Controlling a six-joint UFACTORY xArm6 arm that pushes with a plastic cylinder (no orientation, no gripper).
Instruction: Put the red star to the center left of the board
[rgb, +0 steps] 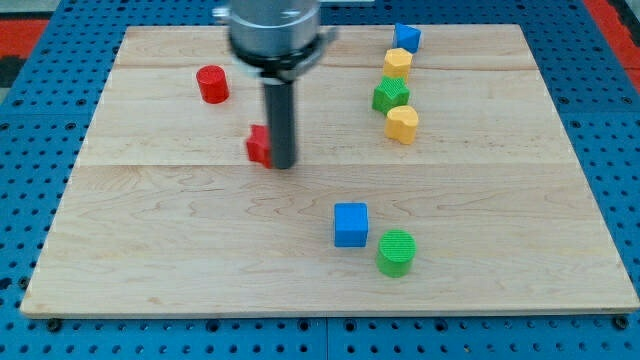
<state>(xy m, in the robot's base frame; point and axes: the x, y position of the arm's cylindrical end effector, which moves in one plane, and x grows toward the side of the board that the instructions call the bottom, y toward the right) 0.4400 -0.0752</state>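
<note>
The red star (259, 145) lies on the wooden board (150, 230), left of centre in the upper half. Its right side is hidden behind the dark rod. My tip (283, 165) rests on the board right against the star's right side. A red cylinder (212, 84) stands above and to the left of the star.
A column of blocks stands at the upper right: a blue block (406, 38), a yellow block (398, 63), a green star (390, 96) and a yellow block (402, 124). A blue cube (351, 224) and a green cylinder (396, 252) sit lower, right of centre.
</note>
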